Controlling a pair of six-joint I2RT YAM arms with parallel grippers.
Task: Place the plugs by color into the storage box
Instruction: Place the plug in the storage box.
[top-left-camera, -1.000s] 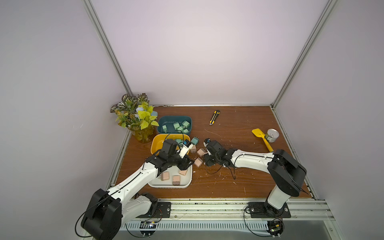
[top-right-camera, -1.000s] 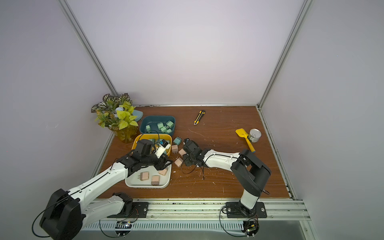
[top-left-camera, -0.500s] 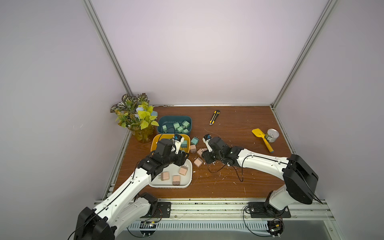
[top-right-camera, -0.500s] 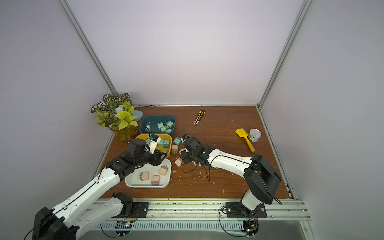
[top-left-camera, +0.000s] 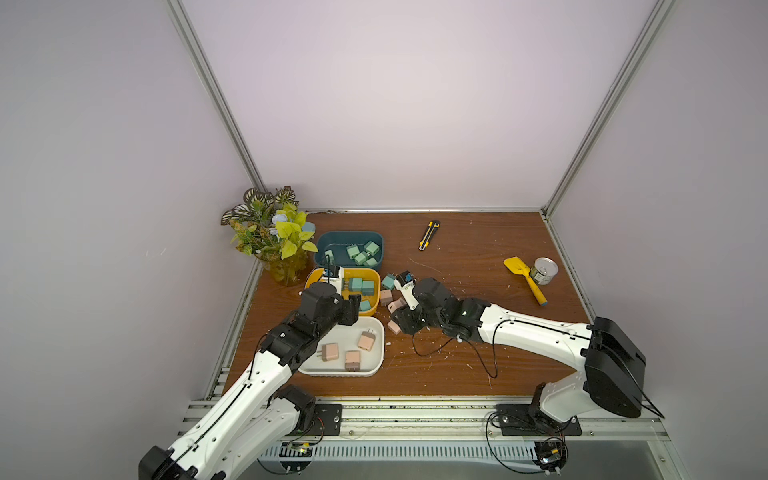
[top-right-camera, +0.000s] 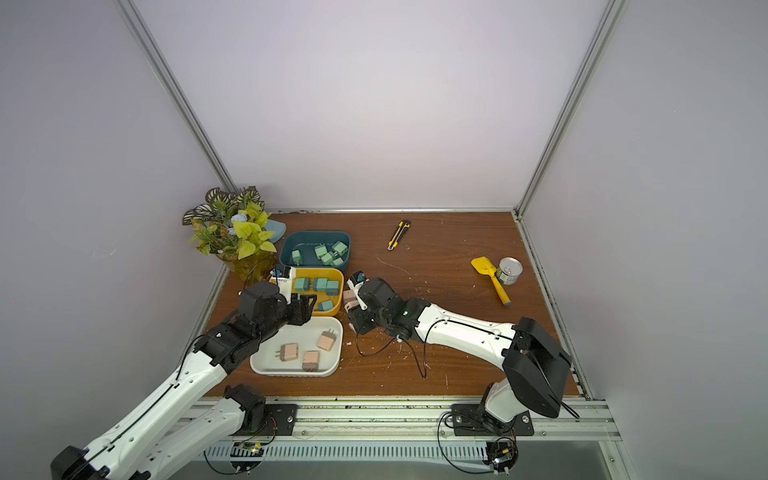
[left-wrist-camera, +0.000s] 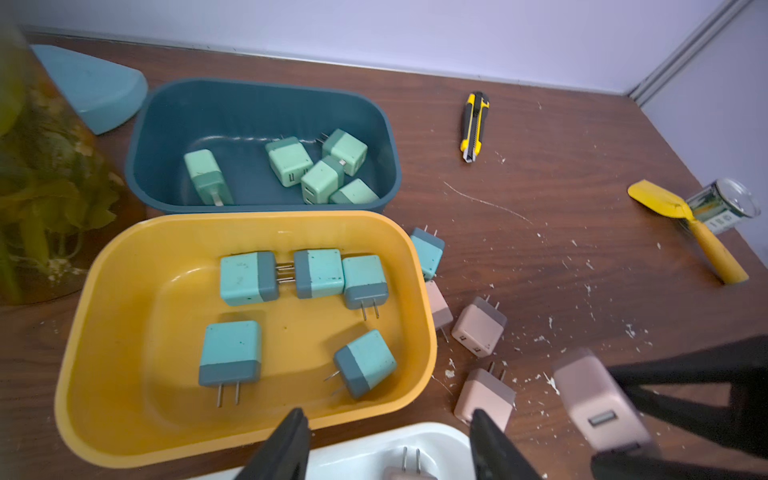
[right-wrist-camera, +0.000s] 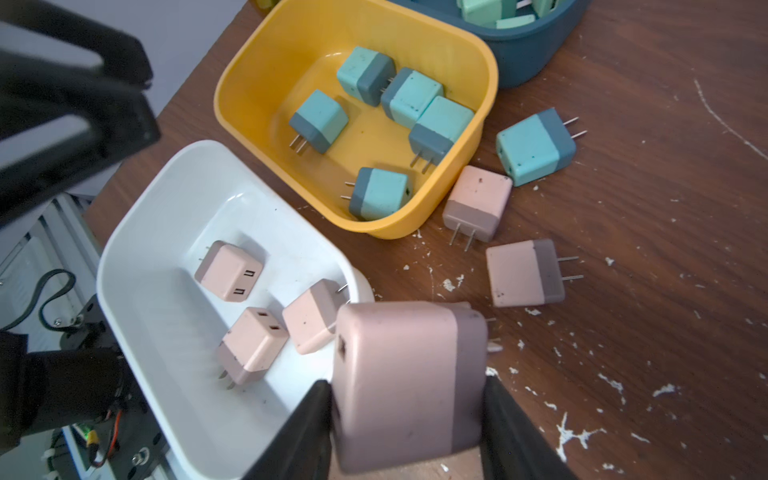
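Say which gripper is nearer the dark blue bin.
Left: the left gripper hovers at the yellow bin beside the dark blue bin; the right gripper, holding a pink plug, is farther, by the white tray.

We record on the brown bench (top-left-camera: 478, 241): one leafy plant (top-left-camera: 270, 237) in a glass jar, far left corner; one pale blue wedge (left-wrist-camera: 93, 85) beside it; one yellow-black utility knife (top-left-camera: 429, 235) near the back; one yellow trowel (top-left-camera: 524, 279) just beside a tin can (top-left-camera: 544, 271), right.

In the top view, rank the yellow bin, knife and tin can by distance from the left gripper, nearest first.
1. Yellow bin, right by the left gripper.
2. Knife, back centre.
3. Tin can, far right.
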